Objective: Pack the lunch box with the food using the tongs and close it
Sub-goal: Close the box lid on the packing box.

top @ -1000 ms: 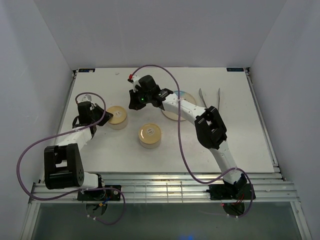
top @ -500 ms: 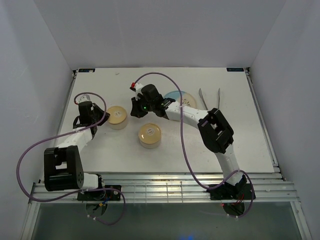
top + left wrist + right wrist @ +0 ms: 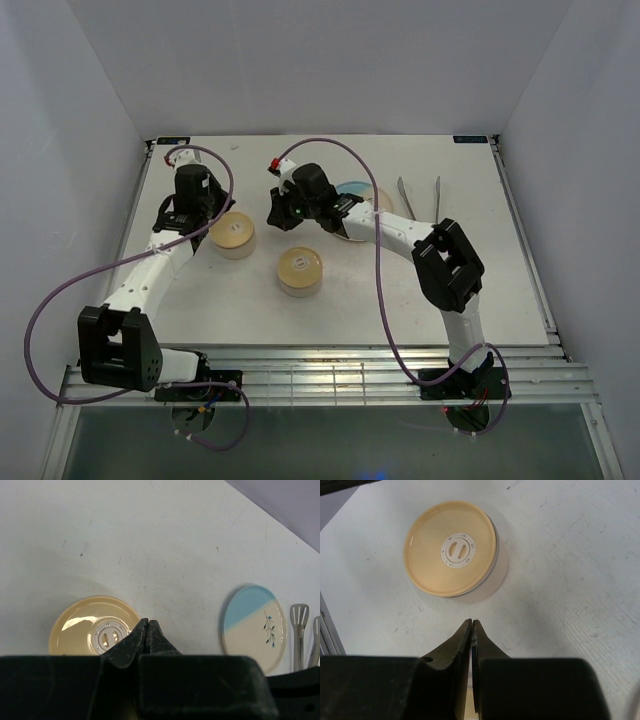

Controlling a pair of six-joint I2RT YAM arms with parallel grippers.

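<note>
Lunch box (image 3: 299, 270) is sitting mid-table as two lidded tins, unstacked, second tin (image 3: 232, 234) at 10 o'clock; no food is showing. Tongs (image 3: 405, 196) are lying unheld at 2 o'clock, left gripper (image 3: 148, 622) and right gripper (image 3: 471, 622) hovering pinched together, empty; I am judging only stacking remains.

Two lidded tins stand apart on the desk (image 3: 220, 300), the left tin (image 3: 232, 234) and the near tin (image 3: 299, 270), with a bare lane between them. The right arm (image 3: 385, 225) hangs over the plate (image 3: 252, 625) and covers most of it. The tongs (image 3: 406, 197) lie uncovered just right of the plate, with bare desk around them.
</note>
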